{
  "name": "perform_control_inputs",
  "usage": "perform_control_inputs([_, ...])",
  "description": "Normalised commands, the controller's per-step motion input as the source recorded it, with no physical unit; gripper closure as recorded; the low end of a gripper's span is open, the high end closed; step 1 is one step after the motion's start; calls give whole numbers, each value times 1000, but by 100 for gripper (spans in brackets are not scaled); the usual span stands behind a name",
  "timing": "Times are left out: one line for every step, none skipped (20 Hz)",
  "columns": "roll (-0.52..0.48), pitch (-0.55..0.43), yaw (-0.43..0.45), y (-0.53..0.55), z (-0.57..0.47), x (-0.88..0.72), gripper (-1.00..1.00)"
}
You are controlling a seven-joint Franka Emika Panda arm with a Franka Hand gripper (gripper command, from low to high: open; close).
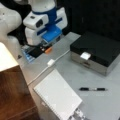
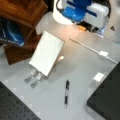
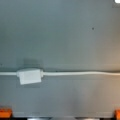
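**Hand poised over a cable on the surface, well clear of pen and notebook**

The hand (image 1: 46,48) sits well above the far edge of the grey surface (image 1: 100,100), beneath the white and blue body of the arm (image 1: 45,22); in a front view it appears near that view's top (image 2: 87,26). Orange pads (image 3: 5,112) show at the two lower corners of the wrist view, apart from one another with nothing between them, so the hand appears open and holds nothing, and it stands fully open.

Directly below and ahead of the hand runs a white cable (image 3: 80,73) carrying a small white inline block (image 3: 29,76); both lie flat on the surface, untouched. In both front views the cable (image 1: 60,56) leads away from the hand across the surface, probably laid there as wiring for the rig.

Farther from the hand lies a white notebook (image 1: 57,96), propped at a slant on a clip stand (image 2: 33,77). A black pen (image 1: 93,89) lies flat beyond it, well apart from the hand. A black box with a metal front (image 1: 96,53) stands to one side, a small white tag (image 1: 85,55) on its edge. A wooden structure (image 1: 12,97) borders the surface beside the notebook.
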Motion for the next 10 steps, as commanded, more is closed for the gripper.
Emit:
perform_control_inputs([-53,11,112,31,-15,20,-100])
perform_control_inputs([-54,-6,120,73,-38,41,-100])
perform_control_inputs([-52,-13,125,120,-70,67,-100])
perform_control_inputs([-46,1,126,174,-99,90,-100])
perform_control_inputs([-44,12,120,236,-132,119,-100])
perform_control_inputs([-50,11,120,295,-166,144,-100])
perform_control_inputs([-42,11,119,344,-192,173,-100])
perform_control_inputs([3,12,127,393,-210,201,-100])
perform_control_inputs([52,19,145,430,-211,220,-100])
perform_control_inputs([102,28,158,462,-203,234,-100])
